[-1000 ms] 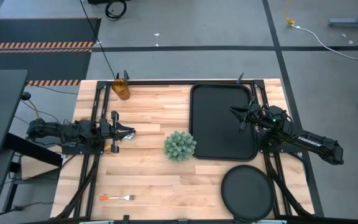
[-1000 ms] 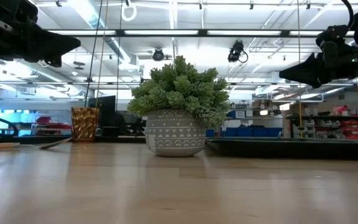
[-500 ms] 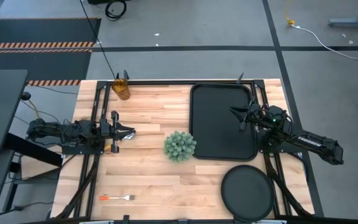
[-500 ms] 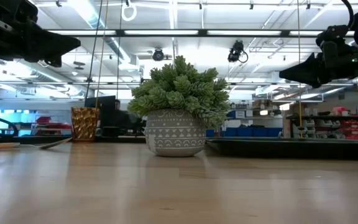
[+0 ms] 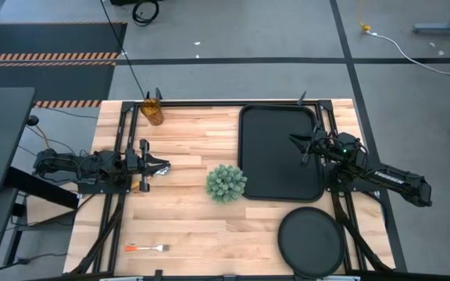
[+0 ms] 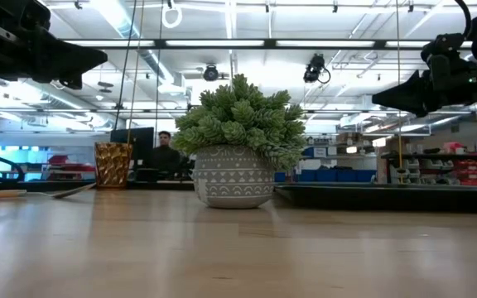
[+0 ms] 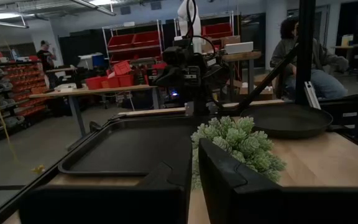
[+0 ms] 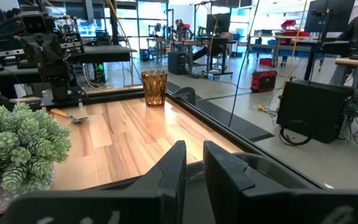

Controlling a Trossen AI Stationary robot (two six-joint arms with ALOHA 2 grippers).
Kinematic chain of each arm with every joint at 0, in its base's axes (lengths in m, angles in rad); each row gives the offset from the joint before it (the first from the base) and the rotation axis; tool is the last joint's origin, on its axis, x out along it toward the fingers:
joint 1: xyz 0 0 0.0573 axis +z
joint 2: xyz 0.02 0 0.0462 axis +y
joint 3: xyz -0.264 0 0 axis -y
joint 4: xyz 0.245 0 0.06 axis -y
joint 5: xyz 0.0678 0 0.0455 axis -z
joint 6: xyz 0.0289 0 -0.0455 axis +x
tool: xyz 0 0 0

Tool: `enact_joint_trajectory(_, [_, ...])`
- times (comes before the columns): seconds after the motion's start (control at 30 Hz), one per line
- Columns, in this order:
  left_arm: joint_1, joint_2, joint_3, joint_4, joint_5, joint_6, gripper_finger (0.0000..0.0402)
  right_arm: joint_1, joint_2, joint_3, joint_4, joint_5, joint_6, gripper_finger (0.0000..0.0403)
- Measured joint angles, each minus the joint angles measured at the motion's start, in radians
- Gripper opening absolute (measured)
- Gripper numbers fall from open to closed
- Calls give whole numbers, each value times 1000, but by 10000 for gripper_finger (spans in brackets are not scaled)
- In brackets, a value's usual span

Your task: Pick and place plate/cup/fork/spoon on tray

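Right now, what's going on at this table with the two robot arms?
Nothing is being held. The left gripper hovers by the orange-handled spoon, the right gripper over the empty black rectangular tray. The round black plate, amber cup and orange-handled fork lie on the wooden table, around a potted green plant.

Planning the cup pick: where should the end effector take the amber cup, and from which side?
Grip the cup across its side wall, near mid-height. It stands upright at the table's far left corner, close to the frame rail, so a level approach from the open table side looks safest. The left end effector is nearest.
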Motion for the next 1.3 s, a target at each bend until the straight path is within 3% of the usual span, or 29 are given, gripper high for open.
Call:
enact_joint_trajectory(0.8, [0,0,0,23,-3,43,36,0,0,0,0,0,0,61])
enact_joint_trajectory(0.87, [-2,0,0,24,0,-72,36,0,0,0,0,0,0,61])
enact_joint_trajectory(0.93, [-2,0,0,24,5,-285,36,0,0,0,0,0,0,61])
enact_joint_trajectory(1.03, [-2,0,0,23,110,-489,36,0,0,0,0,0,0,61])
enact_joint_trajectory(1.17, [-3,0,0,24,370,-523,36,0,0,0,0,0,0,61])
enact_joint_trajectory(1.3, [-33,0,0,44,474,-537,36,0,0,0,0,0,0,61])
